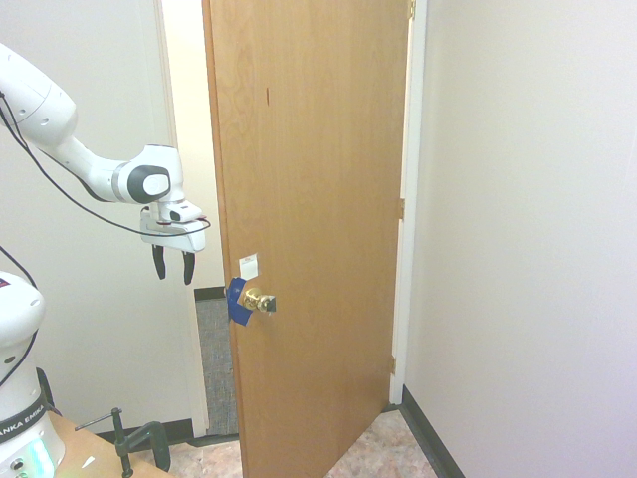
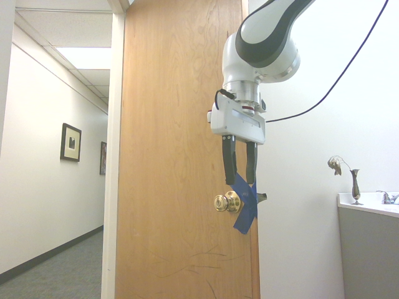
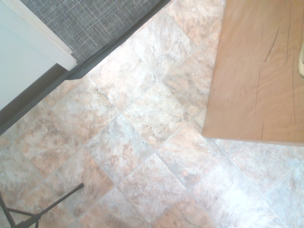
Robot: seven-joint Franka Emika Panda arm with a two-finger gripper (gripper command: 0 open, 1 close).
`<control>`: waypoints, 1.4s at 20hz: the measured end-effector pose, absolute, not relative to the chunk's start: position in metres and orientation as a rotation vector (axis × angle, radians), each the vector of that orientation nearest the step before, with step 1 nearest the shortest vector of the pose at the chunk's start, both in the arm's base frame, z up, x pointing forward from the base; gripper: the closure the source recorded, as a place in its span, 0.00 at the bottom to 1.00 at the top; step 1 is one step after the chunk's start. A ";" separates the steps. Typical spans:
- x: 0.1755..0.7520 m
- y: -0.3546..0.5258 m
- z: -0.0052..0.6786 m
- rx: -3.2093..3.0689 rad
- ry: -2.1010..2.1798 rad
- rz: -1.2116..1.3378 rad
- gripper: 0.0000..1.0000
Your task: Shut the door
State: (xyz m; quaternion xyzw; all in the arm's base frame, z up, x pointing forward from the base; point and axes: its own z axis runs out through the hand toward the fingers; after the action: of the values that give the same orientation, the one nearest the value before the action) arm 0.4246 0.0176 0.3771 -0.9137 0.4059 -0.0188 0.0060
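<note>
A: One door, tall and brown-grained, stands ajar, swung into the tiled room with its hinge side at the right against the white frame.

B: And the arm?

A: It reaches in from the left, elbow high, wrist bent so the gripper points straight down, just left of the door's free edge and apart from it.

B: The pincer?

A: Parted narrowly, gripping nothing; its dark fingers hang above the brass knob.

B: Smaller things?

A: Blue tape behind the knob, a white sticker above it. The wrist view shows tile floor and the door's lower corner.
</note>
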 end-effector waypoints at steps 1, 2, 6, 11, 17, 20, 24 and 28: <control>0.425 0.018 0.377 -2.858 1.271 -0.060 0.00; 0.425 0.018 0.378 -2.851 1.273 -0.063 0.00; 0.419 0.015 0.391 -2.825 1.288 -0.110 0.00; 0.385 0.002 0.426 -2.767 1.324 -0.213 0.00; 0.364 -0.033 0.458 -2.668 1.439 -0.269 0.00; 0.357 -0.061 0.463 -2.612 1.511 -0.265 0.00; 0.351 -0.094 0.468 -2.541 1.591 -0.267 0.00; 0.346 -0.132 0.463 -2.474 1.668 -0.251 0.00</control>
State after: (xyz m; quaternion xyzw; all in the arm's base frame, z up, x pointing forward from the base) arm 0.3459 -0.1317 0.4632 -0.8241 0.5554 -0.0837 0.0735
